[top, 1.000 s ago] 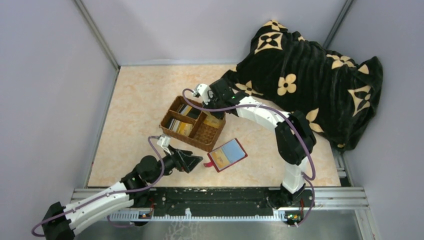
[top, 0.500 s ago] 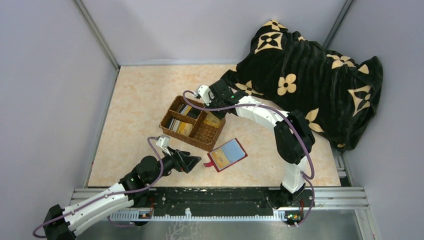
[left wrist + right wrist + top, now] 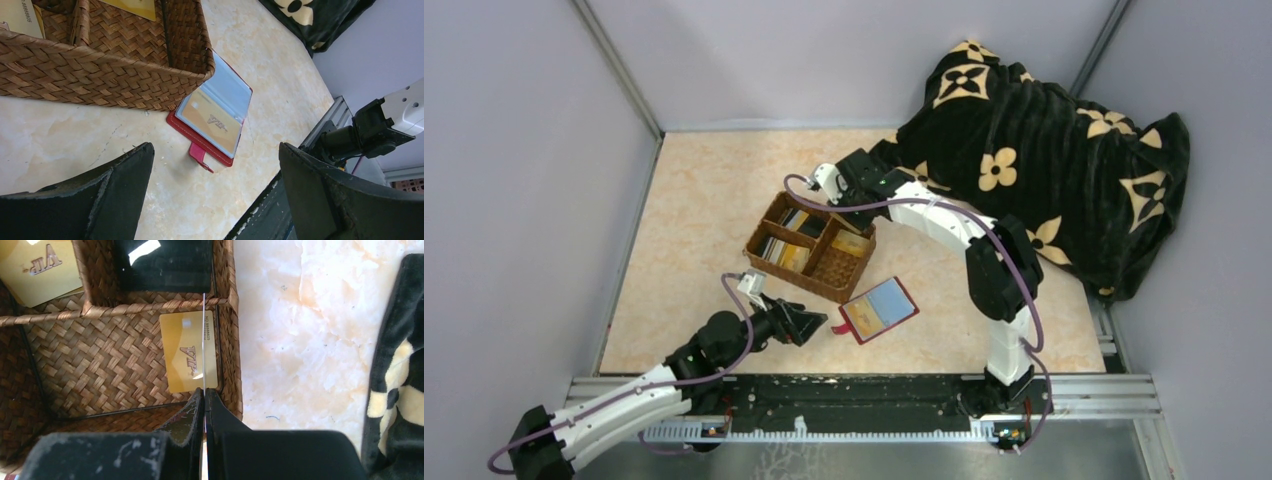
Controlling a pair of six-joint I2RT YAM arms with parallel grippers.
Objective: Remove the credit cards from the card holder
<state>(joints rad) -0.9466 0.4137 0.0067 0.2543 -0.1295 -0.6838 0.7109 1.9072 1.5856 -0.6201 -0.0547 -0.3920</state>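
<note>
Right wrist view has the right tool clenched on a credit card held edge-on, long axis pointing straight out over the basket, while the card holder lies open on the bench just ahead of the released left tool, the nearer arm.

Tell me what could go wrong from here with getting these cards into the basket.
The right gripper pinches the held card edge-on, close to the basket wall; released, it could catch the rim or fall outside. A gold card sits in the card holder, and the open left gripper isn't touching the holder, so pulling that card may drag it.
</note>
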